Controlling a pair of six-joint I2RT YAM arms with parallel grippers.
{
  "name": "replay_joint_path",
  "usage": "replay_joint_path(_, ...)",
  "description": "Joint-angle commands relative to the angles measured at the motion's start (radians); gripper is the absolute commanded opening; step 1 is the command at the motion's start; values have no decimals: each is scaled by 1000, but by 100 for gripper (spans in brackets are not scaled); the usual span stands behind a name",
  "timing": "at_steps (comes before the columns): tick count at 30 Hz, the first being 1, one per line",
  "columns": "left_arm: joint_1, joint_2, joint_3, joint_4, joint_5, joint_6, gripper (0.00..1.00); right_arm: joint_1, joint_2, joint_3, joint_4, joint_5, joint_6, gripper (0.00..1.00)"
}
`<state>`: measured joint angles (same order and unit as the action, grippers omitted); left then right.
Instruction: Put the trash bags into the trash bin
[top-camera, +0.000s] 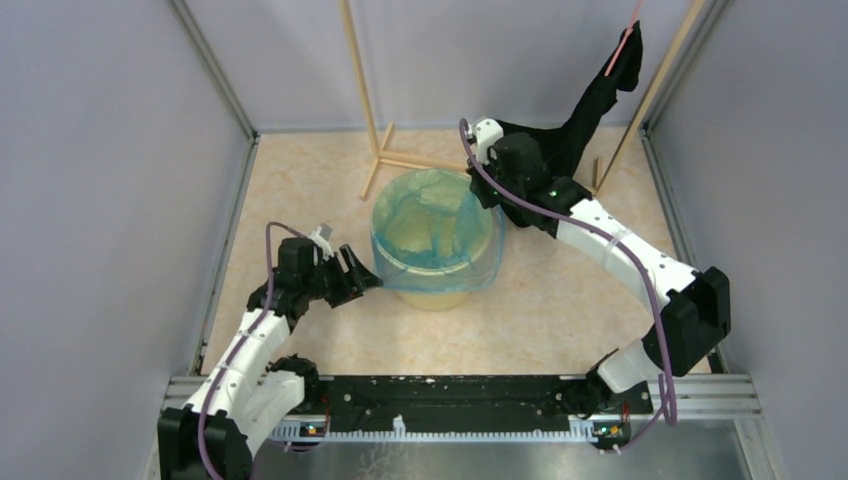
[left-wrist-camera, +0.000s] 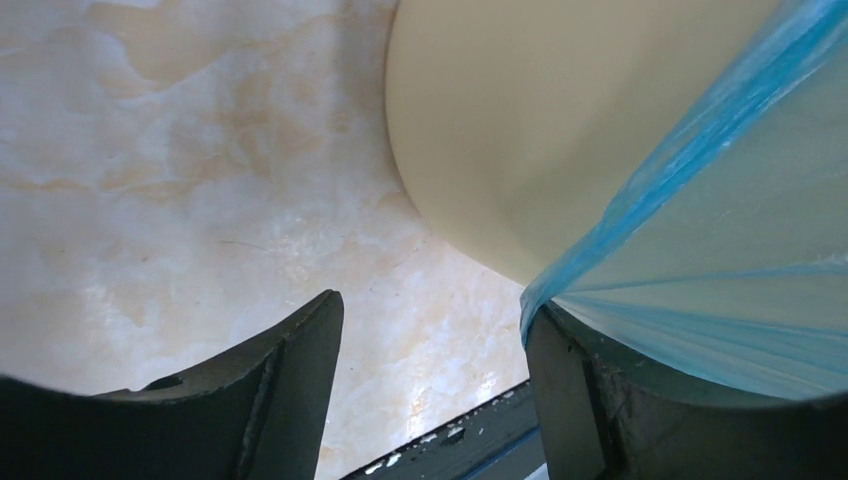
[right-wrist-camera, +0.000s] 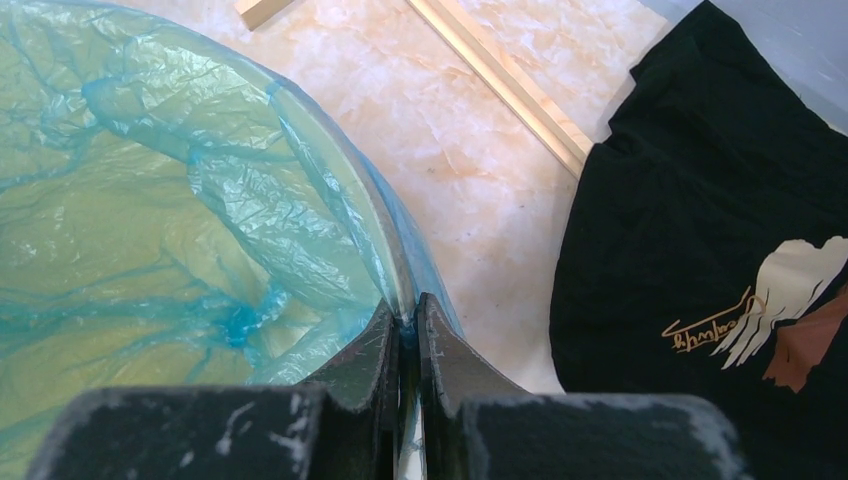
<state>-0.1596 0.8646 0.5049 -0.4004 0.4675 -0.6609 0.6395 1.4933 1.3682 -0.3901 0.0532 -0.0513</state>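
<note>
The yellow-tan trash bin (top-camera: 440, 290) stands mid-floor. The light-blue trash bag (top-camera: 432, 225) lines it, and its film is folded over the rim and hangs down the outside. My right gripper (top-camera: 487, 192) is at the bin's far right rim. In the right wrist view the gripper (right-wrist-camera: 408, 322) is shut on the rim with the bag film (right-wrist-camera: 200, 190) pinched between the pads. My left gripper (top-camera: 364, 281) is open, low beside the bin's left wall (left-wrist-camera: 500, 120). In the left wrist view, the bag's hanging edge (left-wrist-camera: 690, 250) lies against the right finger (left-wrist-camera: 590, 400), with nothing between the jaws.
A black garment (top-camera: 590, 110) with a printed logo (right-wrist-camera: 760, 320) hangs from a wooden rack (top-camera: 375, 110) and spreads on the floor behind the right arm. The rack's wooden foot bars (right-wrist-camera: 500, 80) lie behind the bin. Grey walls enclose the floor on three sides.
</note>
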Motion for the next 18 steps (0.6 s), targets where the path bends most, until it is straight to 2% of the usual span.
replay_joint_path(1, 3, -70, 75, -79, -124, -19, 71, 4, -1, -14, 13, 37, 79, 0)
replay_joint_path(5, 3, -200, 116, -98, -196, -33, 69, 4, -25, -40, 29, 13, 93, 0)
replay_joint_path(8, 3, -203, 127, -120, -215, -13, 70, 4, -31, -40, 28, -10, 111, 2)
replay_joint_path(14, 6, -126, 161, -113, -170, 2, 73, 8, -70, 90, -126, -49, 180, 44)
replay_joint_path(18, 16, -74, 199, -74, -154, 39, 77, 7, -171, 110, -195, -32, 205, 60)
